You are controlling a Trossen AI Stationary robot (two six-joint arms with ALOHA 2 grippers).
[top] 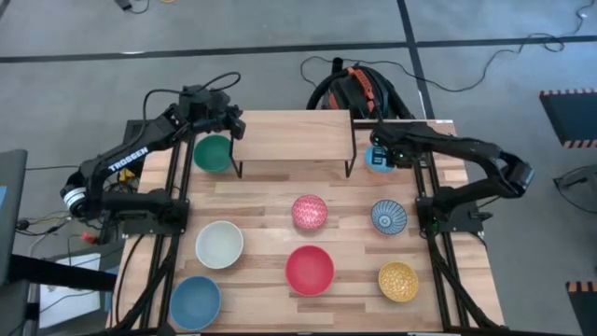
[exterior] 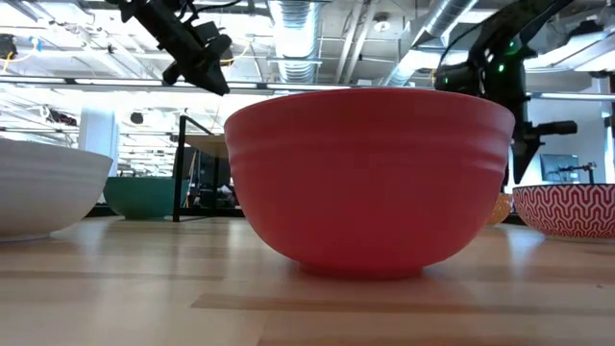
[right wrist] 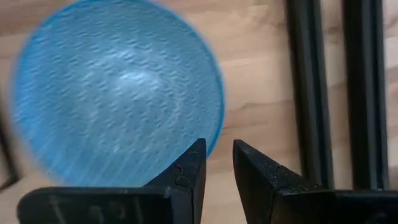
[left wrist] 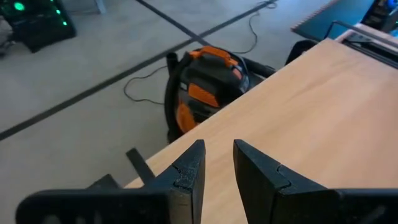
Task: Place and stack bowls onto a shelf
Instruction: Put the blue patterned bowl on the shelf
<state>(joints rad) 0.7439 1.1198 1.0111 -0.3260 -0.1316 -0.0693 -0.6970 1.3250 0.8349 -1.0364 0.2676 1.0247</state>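
Beside shelf [top: 292,135] | light-blue bowl [right wrist: 118,93], seemingly ribbed | right gripper [right wrist: 216,163] jaws narrowly spread

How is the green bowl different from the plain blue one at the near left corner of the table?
The green bowl sits at the far side, just left of the shelf, right by the left claw; the plain blue bowl sits at the near left corner with no arm near it. The green one is dark green inside, the blue one a dull plain blue. Both are round, upright, look empty, similar in size, and rest on the table, not the shelf.
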